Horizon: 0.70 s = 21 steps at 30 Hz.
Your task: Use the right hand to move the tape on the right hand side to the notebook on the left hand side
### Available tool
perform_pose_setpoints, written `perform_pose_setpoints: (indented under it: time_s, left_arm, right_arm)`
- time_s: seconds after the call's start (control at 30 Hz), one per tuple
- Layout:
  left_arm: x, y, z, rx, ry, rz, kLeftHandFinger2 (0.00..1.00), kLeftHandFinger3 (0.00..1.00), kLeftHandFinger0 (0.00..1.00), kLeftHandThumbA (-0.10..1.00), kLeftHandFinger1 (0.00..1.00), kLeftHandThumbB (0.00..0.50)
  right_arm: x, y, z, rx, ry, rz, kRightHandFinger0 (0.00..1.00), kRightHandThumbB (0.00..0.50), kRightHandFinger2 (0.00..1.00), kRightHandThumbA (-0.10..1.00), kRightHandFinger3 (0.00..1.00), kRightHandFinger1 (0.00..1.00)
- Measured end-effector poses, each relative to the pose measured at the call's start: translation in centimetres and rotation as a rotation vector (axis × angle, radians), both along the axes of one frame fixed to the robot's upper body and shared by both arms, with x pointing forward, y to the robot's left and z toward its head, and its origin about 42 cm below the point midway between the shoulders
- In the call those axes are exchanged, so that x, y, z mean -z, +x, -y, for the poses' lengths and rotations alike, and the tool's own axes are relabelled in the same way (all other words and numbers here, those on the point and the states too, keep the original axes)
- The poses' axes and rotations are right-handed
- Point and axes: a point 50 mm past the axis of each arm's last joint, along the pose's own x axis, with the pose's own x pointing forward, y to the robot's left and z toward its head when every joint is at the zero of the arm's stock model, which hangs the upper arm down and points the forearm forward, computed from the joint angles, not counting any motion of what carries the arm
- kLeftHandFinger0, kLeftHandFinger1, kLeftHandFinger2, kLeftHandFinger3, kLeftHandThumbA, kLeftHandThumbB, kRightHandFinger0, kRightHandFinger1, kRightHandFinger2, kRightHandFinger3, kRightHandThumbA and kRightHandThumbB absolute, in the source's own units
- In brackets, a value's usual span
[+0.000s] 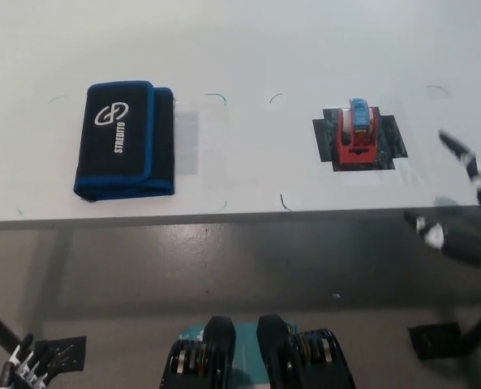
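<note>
1. right hand (467,207), black, hangs at the right edge of the view just off the near rim of the table (248,49), fingers spread wide and holding nothing.
2. tape (357,133), a red dispenser with a blue roll on top, sits upright on a dark mat (391,138) on the table's right side, up and to the left of the hand, well apart from it.
3. notebook (125,141), black with blue trim, lies flat on the table's left side, far from the tape.
4. to do the reach well, i judge the hand should come over the dispenser with fingers kept apart, then close on its red sides so it stays level.
5. left hand (27,365), white, rests low at the bottom left; it is open.
</note>
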Motion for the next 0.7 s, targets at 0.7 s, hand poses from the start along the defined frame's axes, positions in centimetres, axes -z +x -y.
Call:
perform_pose_setpoints:
  time_s: [0.7]
  left_arm:
    - [-0.3,1.0,0.4,0.029,-0.004,0.023,1.00,1.00,1.00,0.88,1.00,0.273]
  right_arm:
    - [-1.7,14.3,0.4,0.061,-0.136,-0.251,1.00,0.239,1.00,0.70,1.00,1.00]
